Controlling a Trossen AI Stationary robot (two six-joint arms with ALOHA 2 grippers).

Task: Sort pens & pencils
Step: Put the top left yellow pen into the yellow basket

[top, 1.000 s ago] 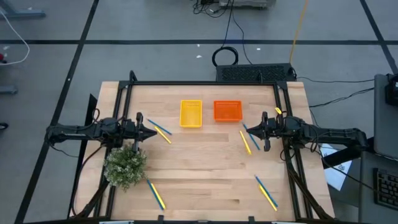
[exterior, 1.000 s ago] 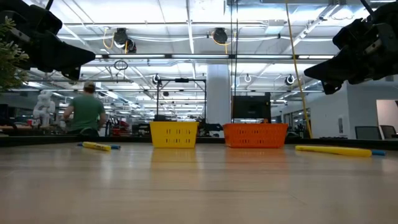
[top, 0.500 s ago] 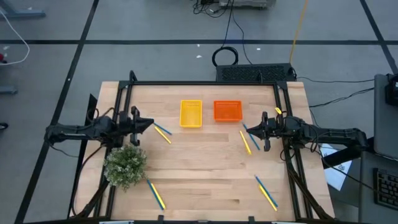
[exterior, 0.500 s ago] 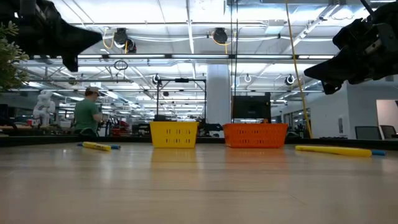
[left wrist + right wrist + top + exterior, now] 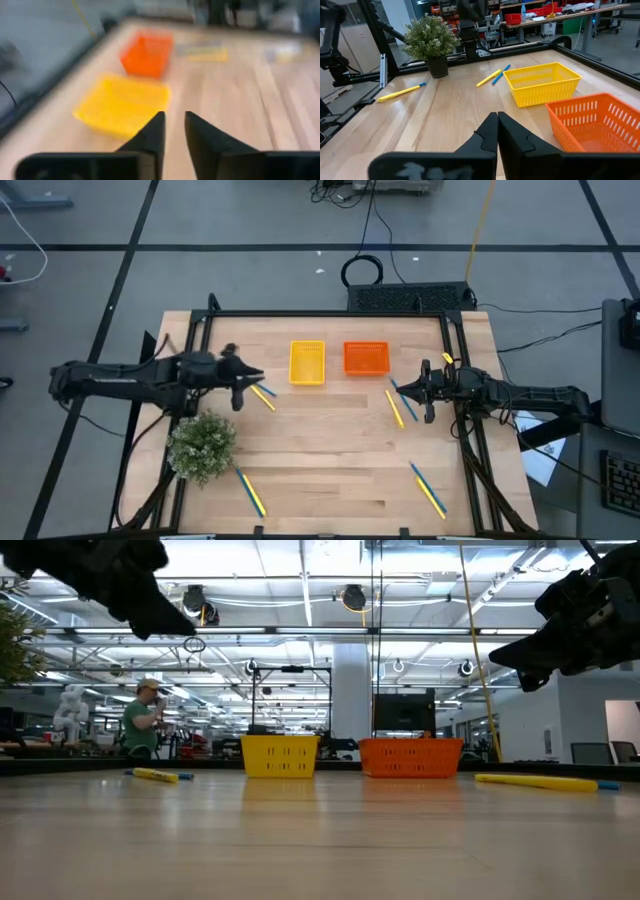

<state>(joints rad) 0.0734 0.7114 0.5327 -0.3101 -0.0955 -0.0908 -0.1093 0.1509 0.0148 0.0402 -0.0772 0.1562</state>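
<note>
Blue pens and yellow pencils lie flat on the table in pairs: one pair (image 5: 262,392) at the left, one (image 5: 397,404) at the right, and two pairs near the front edge (image 5: 250,491) (image 5: 428,488). My left gripper (image 5: 248,376) hovers above the table just left of the left pair. Its fingers are a little apart and empty in the left wrist view (image 5: 174,134). My right gripper (image 5: 426,391) hovers right of the right pair, shut and empty (image 5: 497,131).
A yellow tray (image 5: 307,363) and an orange tray (image 5: 366,358) stand side by side at the table's far middle. A small potted plant (image 5: 202,445) stands at the near left. A black frame runs along the table's edges. A person (image 5: 140,720) stands in the room beyond.
My left gripper has risen and gone toward the table's right, toward the left pair of pen and pencil. My right gripper has kept still. The pens and pencils have not moved.
</note>
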